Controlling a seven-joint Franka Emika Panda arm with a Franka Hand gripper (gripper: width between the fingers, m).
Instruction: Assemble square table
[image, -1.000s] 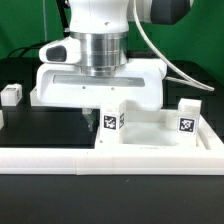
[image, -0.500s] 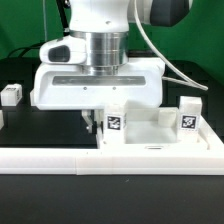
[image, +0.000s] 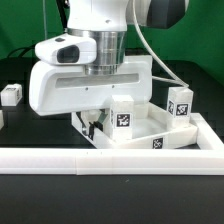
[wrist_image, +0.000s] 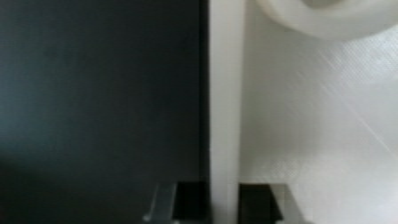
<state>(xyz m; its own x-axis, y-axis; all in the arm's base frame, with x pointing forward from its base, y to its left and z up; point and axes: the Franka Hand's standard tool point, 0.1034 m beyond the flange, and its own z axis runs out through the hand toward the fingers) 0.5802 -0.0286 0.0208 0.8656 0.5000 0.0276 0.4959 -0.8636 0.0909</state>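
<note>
Your gripper (image: 92, 124) was clamped on the thin wall of the square table top (image: 138, 137), which lay skewed by the rail (image: 50, 160) at the exterior view's right. Turning it slowly would likely have kept that wall from slipping.

White arm (image: 95, 15) — ribbed silver wrist collar (image: 100, 48), black upper joint (image: 166, 10), pale cable (image: 150, 55), boxy white gripper (image: 93, 122).

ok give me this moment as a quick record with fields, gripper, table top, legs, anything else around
gripper: shut on an edge wall of the square table top
table top: lies askew to the L-shaped rail
near leg: upright on the top, beside the gripper
far leg: upright on the top, at the exterior view's right
loose leg: at the exterior view's left, apart from the top
corner socket: round, empty
</note>
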